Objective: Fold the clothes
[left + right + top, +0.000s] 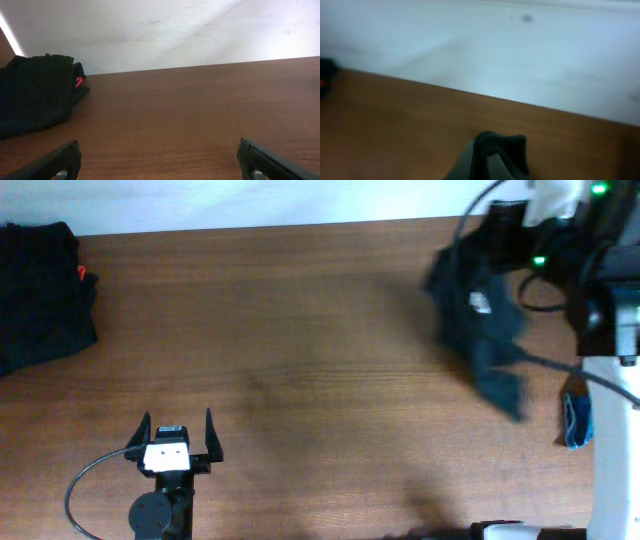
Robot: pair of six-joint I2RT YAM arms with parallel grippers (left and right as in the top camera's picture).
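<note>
A dark garment [480, 320] hangs blurred over the table's right side, crumpled, with a small white label showing. In the right wrist view my right gripper [495, 152] is shut on a bunch of this black cloth [502, 142]. My right arm [600, 290] stands at the far right edge. A second heap of black clothes [40, 290] lies at the back left corner, also seen in the left wrist view [35, 95], with a small red tag [78, 82]. My left gripper [177, 425] sits near the front left, open wide [157, 157] and holding nothing, well short of the heap.
The brown wooden table [300, 360] meets a white wall along its back edge [200, 65]. A blue object [576, 418] lies by the right arm's base. Cables loop near the right arm [545, 290] and behind the left arm [85, 480].
</note>
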